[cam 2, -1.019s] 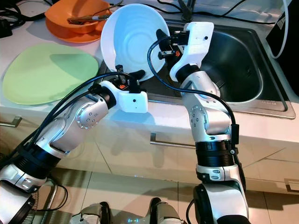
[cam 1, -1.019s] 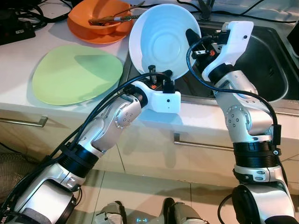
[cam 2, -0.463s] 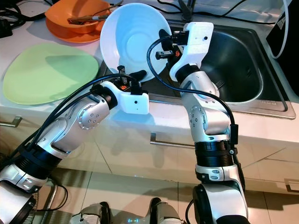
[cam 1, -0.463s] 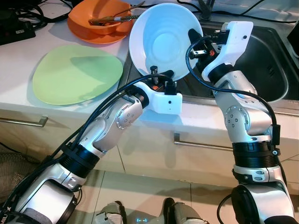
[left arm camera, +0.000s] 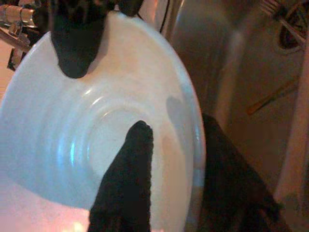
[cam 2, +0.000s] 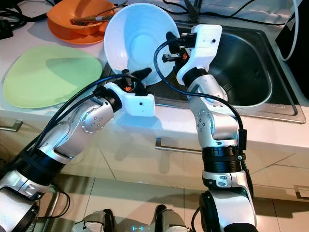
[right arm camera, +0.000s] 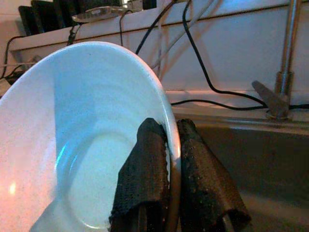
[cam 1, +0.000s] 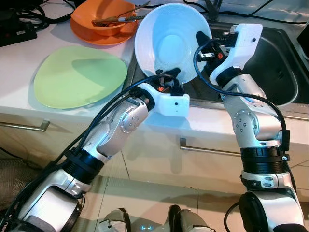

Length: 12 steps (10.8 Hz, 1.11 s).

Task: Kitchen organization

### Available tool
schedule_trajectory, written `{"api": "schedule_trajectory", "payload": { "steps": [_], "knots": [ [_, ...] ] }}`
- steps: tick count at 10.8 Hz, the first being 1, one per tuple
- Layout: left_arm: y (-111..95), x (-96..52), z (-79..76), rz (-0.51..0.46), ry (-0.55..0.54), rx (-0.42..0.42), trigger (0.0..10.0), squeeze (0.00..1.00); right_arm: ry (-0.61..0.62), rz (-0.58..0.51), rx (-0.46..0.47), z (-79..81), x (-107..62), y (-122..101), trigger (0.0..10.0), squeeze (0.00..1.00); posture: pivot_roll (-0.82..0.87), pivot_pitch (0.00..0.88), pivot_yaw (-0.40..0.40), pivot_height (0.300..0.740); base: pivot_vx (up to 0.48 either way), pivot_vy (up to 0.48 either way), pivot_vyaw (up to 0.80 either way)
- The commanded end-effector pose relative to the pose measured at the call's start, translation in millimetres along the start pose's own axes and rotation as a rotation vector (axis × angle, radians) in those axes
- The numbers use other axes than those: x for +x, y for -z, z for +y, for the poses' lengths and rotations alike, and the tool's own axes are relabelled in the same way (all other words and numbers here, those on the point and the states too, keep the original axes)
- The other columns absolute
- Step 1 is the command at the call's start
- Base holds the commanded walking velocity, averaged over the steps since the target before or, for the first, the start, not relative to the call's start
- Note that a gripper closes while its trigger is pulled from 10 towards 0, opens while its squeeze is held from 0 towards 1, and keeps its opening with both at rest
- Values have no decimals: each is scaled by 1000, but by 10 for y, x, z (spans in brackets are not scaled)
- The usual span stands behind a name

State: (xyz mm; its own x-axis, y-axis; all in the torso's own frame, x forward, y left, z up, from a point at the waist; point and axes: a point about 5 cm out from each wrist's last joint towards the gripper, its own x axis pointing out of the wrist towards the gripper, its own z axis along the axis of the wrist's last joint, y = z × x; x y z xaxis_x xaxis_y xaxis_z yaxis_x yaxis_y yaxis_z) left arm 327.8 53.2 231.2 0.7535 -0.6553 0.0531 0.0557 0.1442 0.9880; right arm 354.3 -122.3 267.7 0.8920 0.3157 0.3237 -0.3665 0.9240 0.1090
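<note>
Tilted on edge above the sink's [cam 1: 285, 72] near-left corner, the white bowl [cam 1: 169, 41] has its rim pinched at the right by the right gripper [right arm camera: 173, 145], with the left gripper open around the near edge.

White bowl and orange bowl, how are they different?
The white bowl is held up and tilted on its side by the right tool; the orange bowl sits flat on the counter. The white bowl is empty; the orange bowl has a utensil in it. The white bowl hangs by the sink, the orange bowl behind a green plate. Both are round.
</note>
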Motion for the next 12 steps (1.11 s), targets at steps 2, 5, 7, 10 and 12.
{"api": "schedule_trajectory", "payload": {
  "steps": [2, 5, 7, 10, 12],
  "knots": [
    [-19, -8, 125, -13, -62, -19, 10000, 1000, 68, -17, 4, -125, 3, -22, 0, 0, 77, 171, -32, 740, 0, 0, 0],
    [-48, -12, 106, -26, -53, -39, 10000, 1000, 192, -43, 25, -287, 26, -64, 0, 0, 76, 170, -30, 740, 0, 0, 0],
    [-49, -14, 108, -30, -52, -44, 10000, 1000, 262, -63, 34, -376, 51, -101, 0, 0, 77, 171, -30, 740, 0, 0, 0],
    [-60, -24, 86, -39, -51, -81, 10000, 1000, 436, -71, 15, -665, 38, -126, 0, 0, 78, 175, -30, 740, 0, 0, 0],
    [-65, -26, 3, -55, -85, -289, 10000, 0, 585, -27, -16, -917, -45, -7, 10000, 0, 76, 181, -29, 740, 0, 0, 0]
  ]
}}
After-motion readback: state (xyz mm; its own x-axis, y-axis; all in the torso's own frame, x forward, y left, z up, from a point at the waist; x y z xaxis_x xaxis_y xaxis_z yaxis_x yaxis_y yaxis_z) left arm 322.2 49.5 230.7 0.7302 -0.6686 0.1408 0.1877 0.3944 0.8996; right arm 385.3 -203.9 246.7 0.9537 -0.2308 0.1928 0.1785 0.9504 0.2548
